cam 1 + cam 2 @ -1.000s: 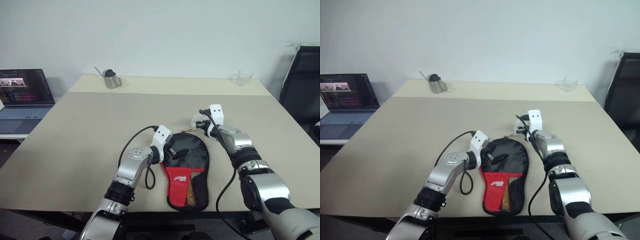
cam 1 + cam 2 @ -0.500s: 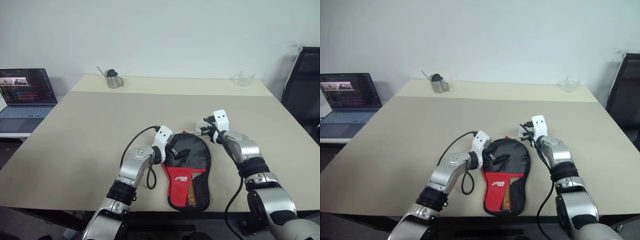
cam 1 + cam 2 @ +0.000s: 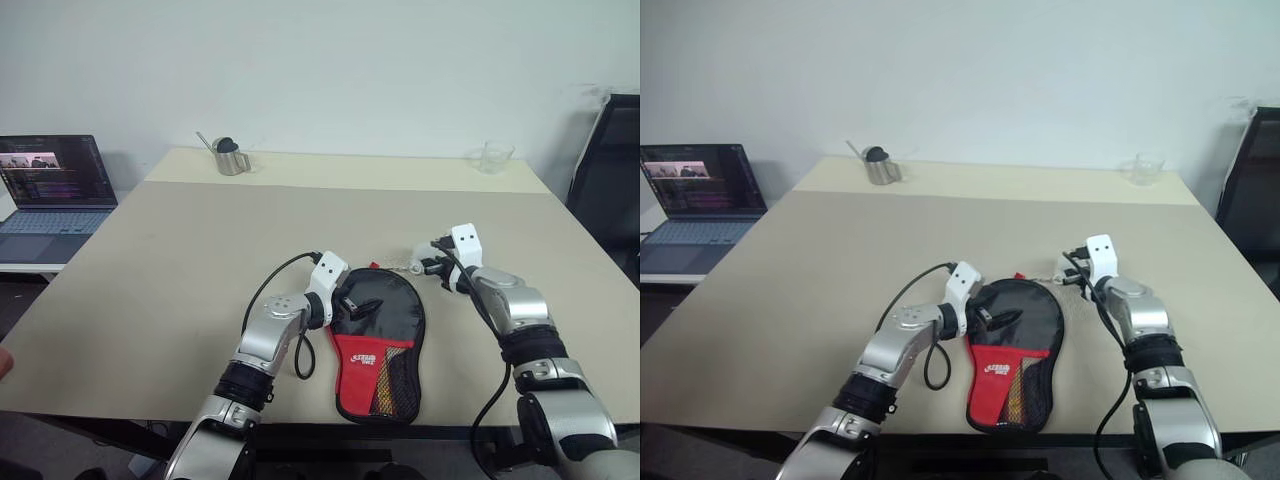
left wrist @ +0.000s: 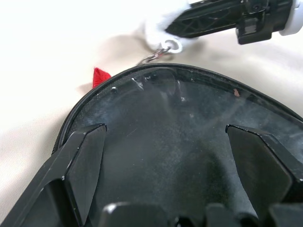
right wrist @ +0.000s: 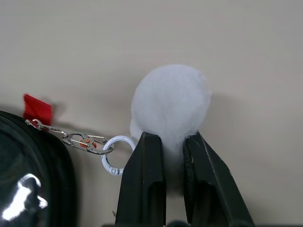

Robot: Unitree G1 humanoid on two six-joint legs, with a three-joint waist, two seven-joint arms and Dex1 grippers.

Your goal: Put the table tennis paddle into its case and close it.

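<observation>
A: Where is the case (image 3: 377, 338) lying?

B: Flat on the tan table (image 3: 180, 260), near the front edge, between the two arms. Round black end points to the far side, red lower part with white logo and mesh pocket toward the near edge. It looks zipped around the round end as far as I can see. Something tan and red shows through the mesh pocket; I cannot tell if that is the table tennis paddle, so its exact place is not visible to me.

A: Left gripper (image 3: 342, 296)?

B: Fingers spread wide, one on each side of the case's round black face in the left wrist view, resting at its left edge. Not pinching anything that I can see.

A: Right gripper (image 5: 173, 156)?

B: Fingers drawn close together on a white fluffy pompom (image 5: 169, 101). That pompom hangs from a white ring (image 5: 116, 154) and a small metal clip chain (image 5: 71, 138) that runs to the case's far rim, next to a red fabric tab (image 5: 37, 108). The gripper sits just right of and beyond the case's far right edge, chain pulled out sideways over the table.

A: Containers?

B: A metal cup (image 3: 229, 160) at the far left of the table, with a dark object and a thin stick in it. A clear glass (image 3: 491, 156) at the far right; contents not discernible.

A: Other items?

B: An open laptop (image 3: 48, 190) on a lower surface to the left, and a black chair (image 3: 610, 170) at the right.
</observation>
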